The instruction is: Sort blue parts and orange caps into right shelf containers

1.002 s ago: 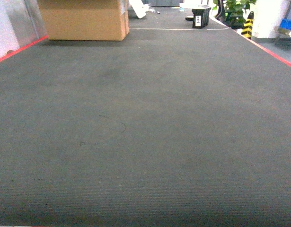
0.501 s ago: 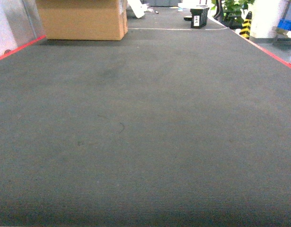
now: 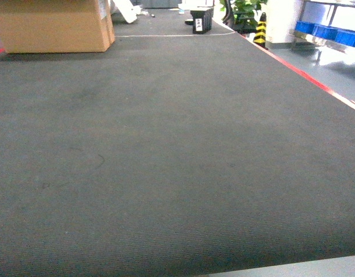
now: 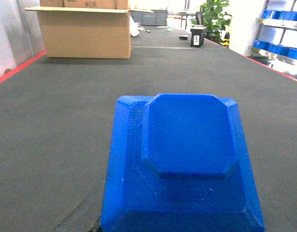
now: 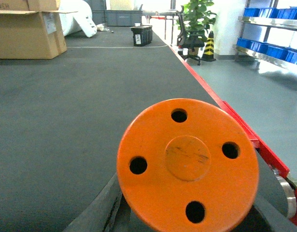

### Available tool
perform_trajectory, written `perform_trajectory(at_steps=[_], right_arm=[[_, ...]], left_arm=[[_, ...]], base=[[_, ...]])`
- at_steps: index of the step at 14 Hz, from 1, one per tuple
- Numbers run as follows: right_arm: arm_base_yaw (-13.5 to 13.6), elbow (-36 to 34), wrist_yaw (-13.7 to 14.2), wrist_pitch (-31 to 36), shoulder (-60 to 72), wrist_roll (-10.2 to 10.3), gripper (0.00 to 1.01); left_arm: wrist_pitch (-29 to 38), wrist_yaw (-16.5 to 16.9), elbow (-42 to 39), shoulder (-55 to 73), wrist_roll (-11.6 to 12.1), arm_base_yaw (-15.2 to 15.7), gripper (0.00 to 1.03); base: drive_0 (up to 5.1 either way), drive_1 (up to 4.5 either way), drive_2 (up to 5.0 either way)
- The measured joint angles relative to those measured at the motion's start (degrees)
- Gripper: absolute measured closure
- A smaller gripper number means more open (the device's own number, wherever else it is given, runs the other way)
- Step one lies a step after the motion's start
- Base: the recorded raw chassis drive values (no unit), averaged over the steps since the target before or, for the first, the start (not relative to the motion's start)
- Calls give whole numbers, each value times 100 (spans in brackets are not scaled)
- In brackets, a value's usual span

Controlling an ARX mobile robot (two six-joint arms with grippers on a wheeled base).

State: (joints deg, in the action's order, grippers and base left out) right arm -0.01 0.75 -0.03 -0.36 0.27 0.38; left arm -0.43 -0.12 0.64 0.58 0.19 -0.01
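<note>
A blue part (image 4: 187, 159), a stepped block with a chamfered raised top, fills the lower left wrist view; my left gripper holds it from below and is almost wholly hidden behind it. An orange cap (image 5: 188, 164), a round disc with several holes, faces the right wrist camera, clamped between my right gripper's dark fingers (image 5: 97, 208). The right shelf containers (image 3: 330, 32) are blue crates on a metal rack far off at the right, also seen as crates (image 5: 269, 48) and crates (image 4: 283, 50). Neither gripper shows in the head view.
A dark conveyor belt (image 3: 165, 144) spreads ahead, with a red edge (image 3: 304, 72) and grey floor on its right. A cardboard box (image 3: 50, 26) stands at the far left, a black box (image 3: 203, 23) at the far end, and a striped cone (image 3: 260, 32) by a plant.
The head view has swung to the right: the cardboard box slid left in frame, and the belt's right edge, the floor and the rack of blue crates came further into view.
</note>
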Motion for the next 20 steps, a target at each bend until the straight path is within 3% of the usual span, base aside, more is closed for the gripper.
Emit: perform_trajectory(at_steps=[20], right_arm=[[0,0,0,0,0,0,58]], left_arm=[[0,-2,0,0,-2,0,61]], base=[[-160,-160,-160]])
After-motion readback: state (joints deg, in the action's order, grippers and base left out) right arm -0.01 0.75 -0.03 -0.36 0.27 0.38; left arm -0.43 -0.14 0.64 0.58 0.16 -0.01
